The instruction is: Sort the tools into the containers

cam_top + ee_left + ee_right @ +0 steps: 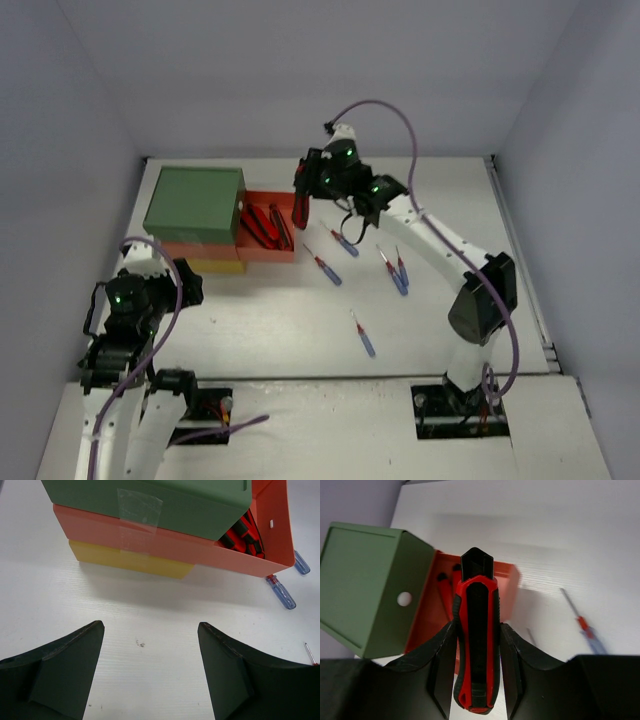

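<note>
Above the orange-red drawer [506, 592], the right hand [477, 630] grips a utility knife [476, 595]

The pulled-out orange-red drawer [265, 256] stood open from above, though utility knives [262, 225] filled much of its floor and the green drawer [195, 200] closed off its 9 o'clock side. At its 3 o'clock rim hung the right gripper [477, 630] with a held knife [476, 600]. From 3 to 5 o'clock screwdrivers [326, 268] littered the table [280, 320] — the left gripper [150, 625] faced bare surface up to the yellow drawer [125, 560] at 12.
</note>
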Robot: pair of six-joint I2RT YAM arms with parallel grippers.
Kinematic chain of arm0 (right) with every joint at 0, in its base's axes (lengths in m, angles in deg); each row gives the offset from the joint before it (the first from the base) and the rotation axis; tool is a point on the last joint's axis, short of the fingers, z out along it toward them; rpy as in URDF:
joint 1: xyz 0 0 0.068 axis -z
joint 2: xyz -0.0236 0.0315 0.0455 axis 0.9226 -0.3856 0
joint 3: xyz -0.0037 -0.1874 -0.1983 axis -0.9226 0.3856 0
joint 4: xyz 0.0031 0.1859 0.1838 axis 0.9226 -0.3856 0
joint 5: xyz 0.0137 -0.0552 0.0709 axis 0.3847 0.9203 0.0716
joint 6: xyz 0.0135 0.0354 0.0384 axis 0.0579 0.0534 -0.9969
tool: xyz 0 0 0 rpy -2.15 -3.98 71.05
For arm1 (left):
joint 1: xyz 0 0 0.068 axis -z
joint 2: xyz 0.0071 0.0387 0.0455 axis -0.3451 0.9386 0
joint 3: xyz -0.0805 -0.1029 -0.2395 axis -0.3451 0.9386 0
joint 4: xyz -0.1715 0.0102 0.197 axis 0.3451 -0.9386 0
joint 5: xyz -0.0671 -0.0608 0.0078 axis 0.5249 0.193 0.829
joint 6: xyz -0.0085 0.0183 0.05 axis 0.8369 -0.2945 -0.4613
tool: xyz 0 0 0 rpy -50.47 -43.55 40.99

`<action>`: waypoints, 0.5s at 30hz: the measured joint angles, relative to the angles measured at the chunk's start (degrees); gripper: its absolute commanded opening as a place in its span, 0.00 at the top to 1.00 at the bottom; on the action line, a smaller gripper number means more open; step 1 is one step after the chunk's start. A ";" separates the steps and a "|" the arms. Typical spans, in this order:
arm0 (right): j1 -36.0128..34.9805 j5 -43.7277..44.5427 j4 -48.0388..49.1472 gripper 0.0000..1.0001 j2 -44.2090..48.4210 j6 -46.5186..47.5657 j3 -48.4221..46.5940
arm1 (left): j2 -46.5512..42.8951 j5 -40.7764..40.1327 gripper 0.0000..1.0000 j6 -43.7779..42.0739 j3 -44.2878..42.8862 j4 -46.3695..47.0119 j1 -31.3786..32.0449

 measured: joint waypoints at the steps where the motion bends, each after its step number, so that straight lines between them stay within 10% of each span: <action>1: -1.15 -0.30 1.06 0.99 -2.59 -0.53 -2.03 | 0.00 0.00 0.27 0.00 0.00 0.00 0.00; 15: -6.25 -5.00 5.07 1.00 -23.09 7.88 -17.04 | 0.02 -0.02 0.27 0.00 0.00 0.00 0.00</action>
